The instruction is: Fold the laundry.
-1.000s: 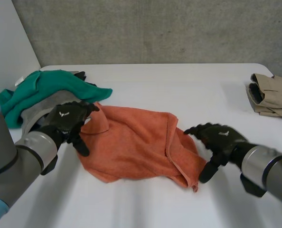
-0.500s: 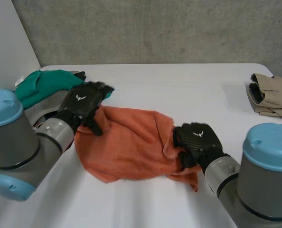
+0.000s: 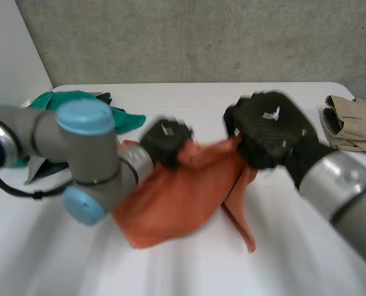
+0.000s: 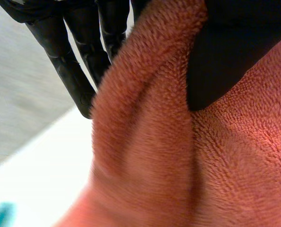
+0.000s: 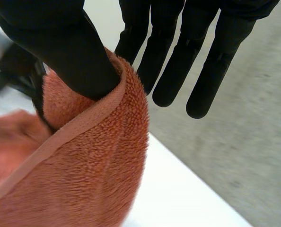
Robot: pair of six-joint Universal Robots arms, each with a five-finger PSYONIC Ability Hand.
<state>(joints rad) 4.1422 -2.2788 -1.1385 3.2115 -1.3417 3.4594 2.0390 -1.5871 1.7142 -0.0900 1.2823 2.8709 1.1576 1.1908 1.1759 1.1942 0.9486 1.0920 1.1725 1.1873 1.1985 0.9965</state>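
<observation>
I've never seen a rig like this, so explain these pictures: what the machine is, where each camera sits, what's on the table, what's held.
It is a robot with two arms, each ending in a black hand. The wide picture looks down from between the arms; the two close-ups come from wrist cameras looking along each palm. The left hand and the right hand each pinch an edge of an orange towel between thumb and fingers, holding its top up above the white table. A green garment lies by the left arm, a folded beige garment at the table's right side.
</observation>
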